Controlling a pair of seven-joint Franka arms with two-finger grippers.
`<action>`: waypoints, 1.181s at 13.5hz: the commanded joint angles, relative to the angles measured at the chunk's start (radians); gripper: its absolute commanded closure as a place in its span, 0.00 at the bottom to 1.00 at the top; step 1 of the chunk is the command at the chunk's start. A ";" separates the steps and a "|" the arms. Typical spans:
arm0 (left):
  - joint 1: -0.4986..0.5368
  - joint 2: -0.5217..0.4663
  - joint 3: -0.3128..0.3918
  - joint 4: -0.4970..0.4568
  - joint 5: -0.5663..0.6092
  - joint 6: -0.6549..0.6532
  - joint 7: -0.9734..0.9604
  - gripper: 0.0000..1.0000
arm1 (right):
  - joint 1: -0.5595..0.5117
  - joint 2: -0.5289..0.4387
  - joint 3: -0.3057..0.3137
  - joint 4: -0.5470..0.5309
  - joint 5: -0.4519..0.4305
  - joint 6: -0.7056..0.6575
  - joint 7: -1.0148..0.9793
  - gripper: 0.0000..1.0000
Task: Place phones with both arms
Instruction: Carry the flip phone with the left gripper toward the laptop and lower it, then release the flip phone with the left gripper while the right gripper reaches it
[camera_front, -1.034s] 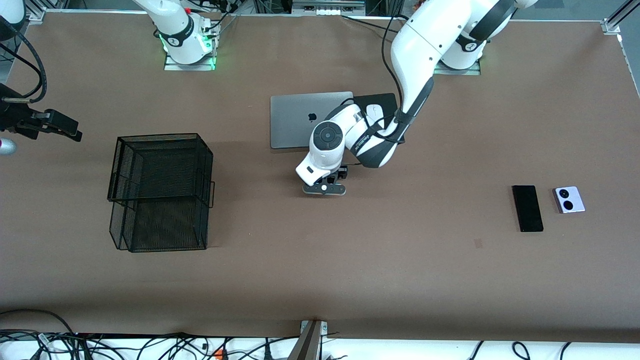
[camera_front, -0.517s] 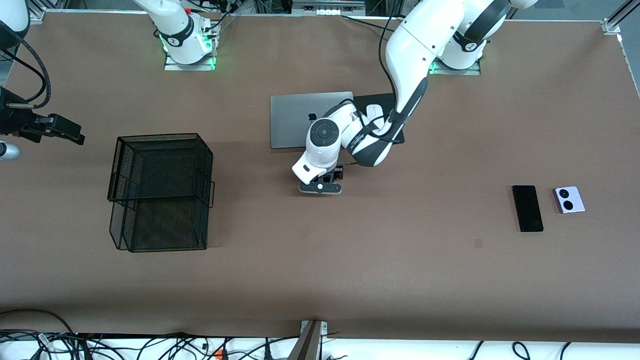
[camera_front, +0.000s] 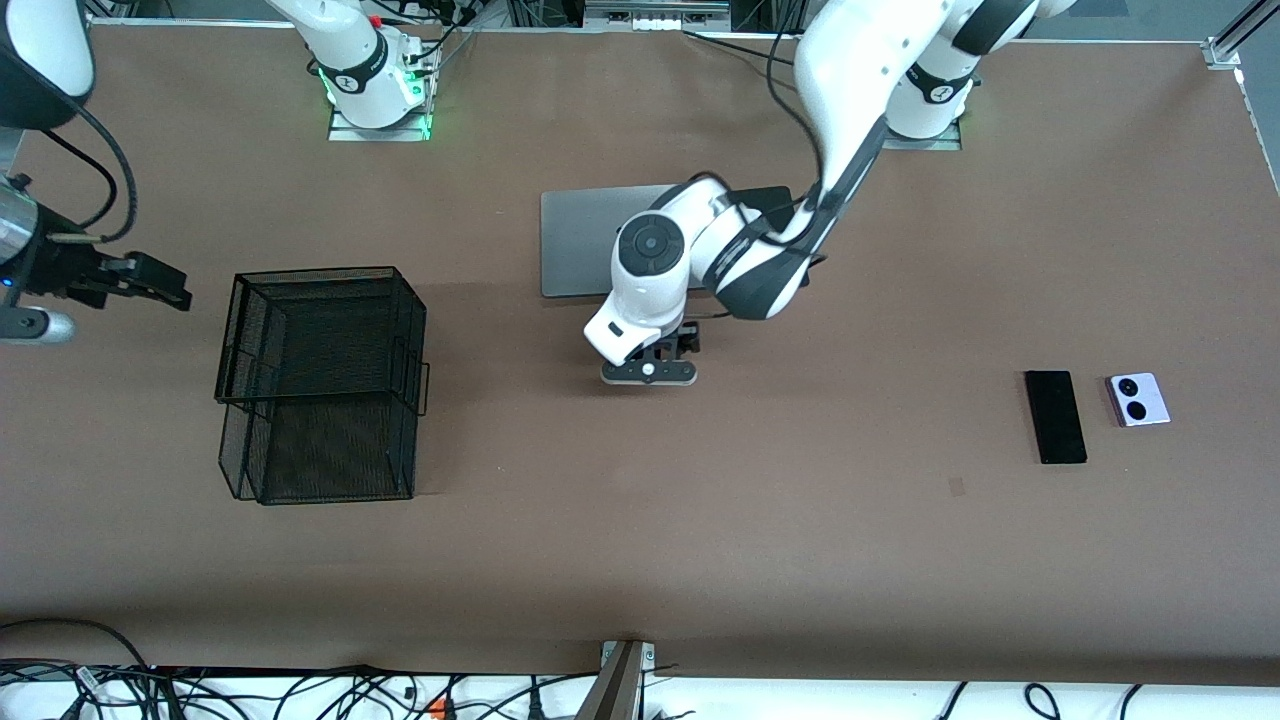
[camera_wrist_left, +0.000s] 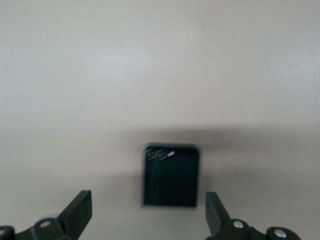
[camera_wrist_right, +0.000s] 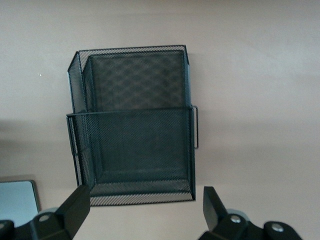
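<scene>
Since a second before, the left hand (camera_front: 649, 372) had let go and risen a little over the bench (camera_front: 700, 520), near the laptop (camera_front: 575, 240); the right hand (camera_front: 150, 280) had edged toward the basket (camera_front: 320, 385). Slab phone (camera_front: 1055, 416) and lilac phone (camera_front: 1137, 399) lay toward the left arm's end. Left wrist: fingers (camera_wrist_left: 77, 212) spread wide, empty, above the black flip phone (camera_wrist_left: 171, 176) lying flat. Right wrist: fingers (camera_wrist_right: 75, 207) wide, empty, over the basket (camera_wrist_right: 135, 125).

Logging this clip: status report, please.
Left tool open over black flip phone lying on table. Right tool open above mesh basket. Nothing blocking.
</scene>
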 joint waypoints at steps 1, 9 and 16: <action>0.052 -0.157 0.003 -0.037 0.018 -0.172 -0.009 0.00 | -0.007 0.024 0.064 -0.001 -0.010 0.030 0.101 0.00; 0.439 -0.430 -0.007 -0.037 0.002 -0.506 0.413 0.00 | 0.001 0.151 0.416 -0.001 -0.178 0.193 0.501 0.00; 0.652 -0.464 -0.010 -0.040 -0.002 -0.596 0.626 0.00 | 0.192 0.358 0.562 0.010 -0.313 0.377 0.930 0.00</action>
